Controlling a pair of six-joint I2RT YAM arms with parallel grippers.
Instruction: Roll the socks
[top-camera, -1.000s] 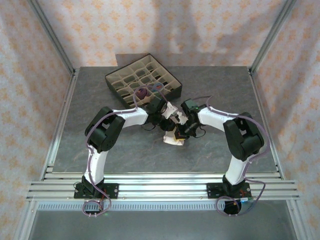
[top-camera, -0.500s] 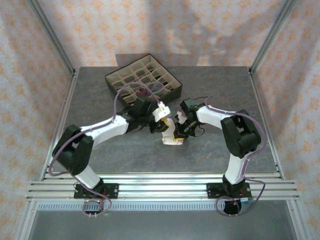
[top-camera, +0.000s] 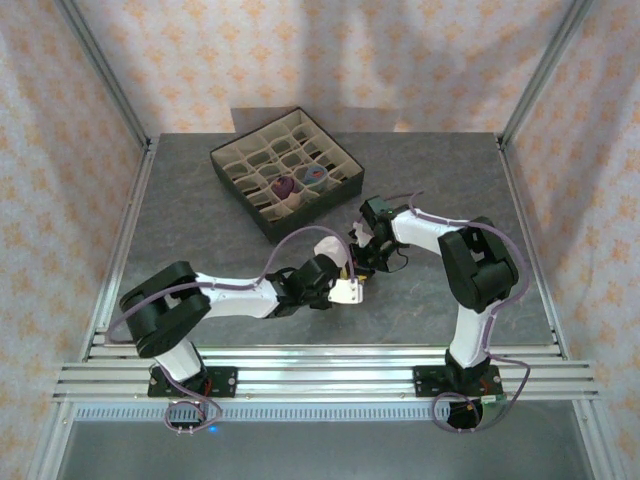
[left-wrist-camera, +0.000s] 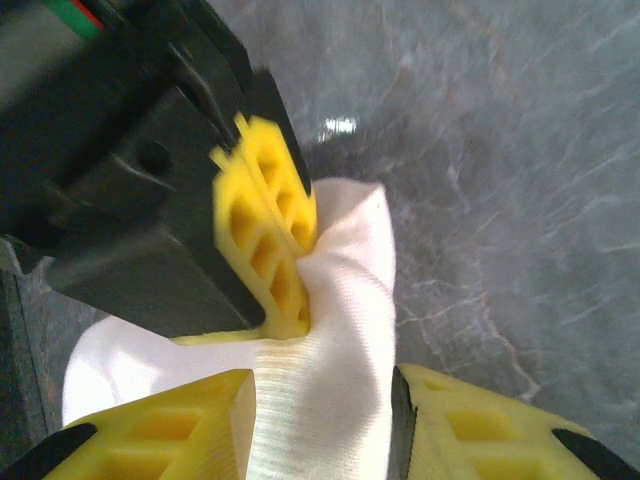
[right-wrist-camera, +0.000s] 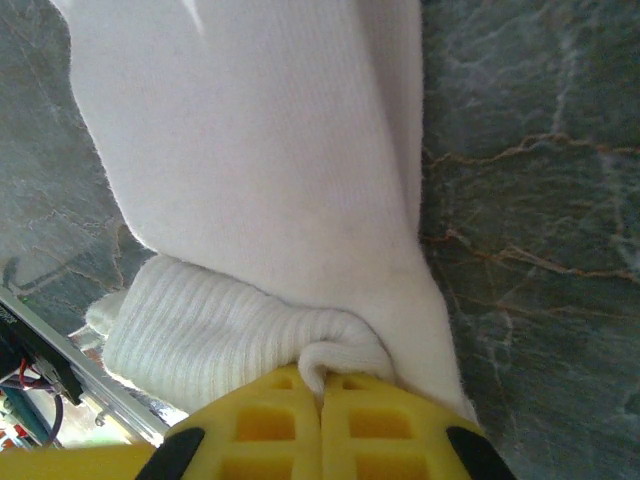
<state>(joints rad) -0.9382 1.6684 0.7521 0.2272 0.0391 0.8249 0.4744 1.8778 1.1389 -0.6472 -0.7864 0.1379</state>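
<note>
Left gripper (left-wrist-camera: 322, 420) is part open at the white sock (left-wrist-camera: 340, 260) near the bench (top-camera: 200, 230) middle; right gripper (right-wrist-camera: 322, 390), just beyond toward the back edge, pinches its other end, fingers closed tight.

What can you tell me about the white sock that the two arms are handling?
The white sock is soft knit fabric, smooth along the body, with a ribbed band folded up beside it. It is bunched and partly rolled, above the grey table near its middle; whether it rests on the surface cannot be told. The right tool is shut, pinching a fold of it. The left tool is part open over it, with fabric filling the gap between its fingers.
</note>
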